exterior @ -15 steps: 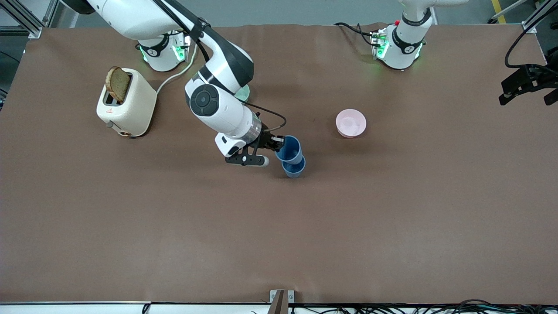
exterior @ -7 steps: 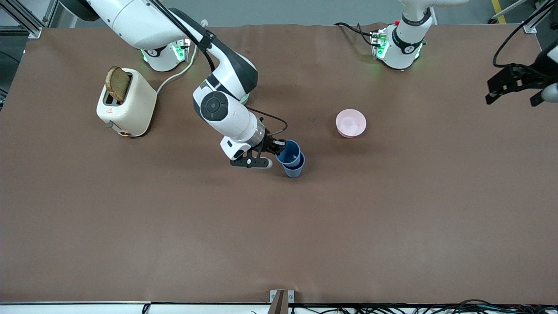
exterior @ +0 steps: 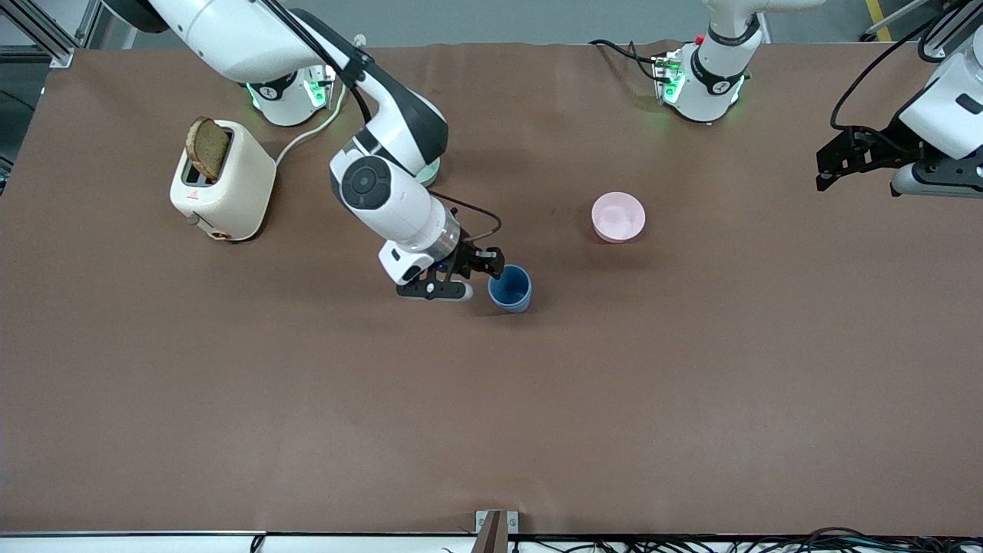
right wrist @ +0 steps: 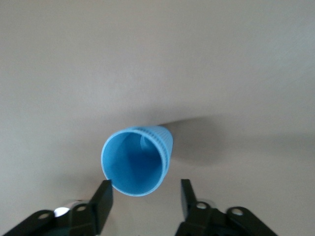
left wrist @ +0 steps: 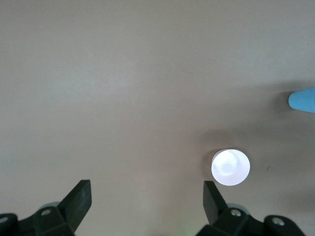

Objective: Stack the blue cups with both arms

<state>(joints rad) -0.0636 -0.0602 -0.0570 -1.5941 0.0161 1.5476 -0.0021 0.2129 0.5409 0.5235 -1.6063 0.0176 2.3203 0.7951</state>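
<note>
The two blue cups (exterior: 510, 289) stand nested as one upright stack near the table's middle; only the top cup's rim and inside are distinct. My right gripper (exterior: 472, 278) is low beside the stack, toward the right arm's end, and open. In the right wrist view the stack (right wrist: 138, 167) stands just ahead of the open right gripper (right wrist: 145, 200), its rim close to one finger (right wrist: 102, 201), with nothing gripped. My left gripper (exterior: 860, 173) is open and empty over the left arm's end of the table. The left wrist view shows my open left gripper (left wrist: 147, 196) and the stack's edge (left wrist: 302, 101).
A pink bowl (exterior: 618, 216) sits toward the left arm's end from the stack, farther from the front camera; it also shows in the left wrist view (left wrist: 230, 167). A pale green bowl (exterior: 428, 170) is mostly hidden under the right arm. A cream toaster (exterior: 223, 180) holds a bread slice (exterior: 207, 147).
The right gripper lowered the upper blue cup fully into the lower one and opened, drawing slightly back. The left gripper swung in over the table's end.
</note>
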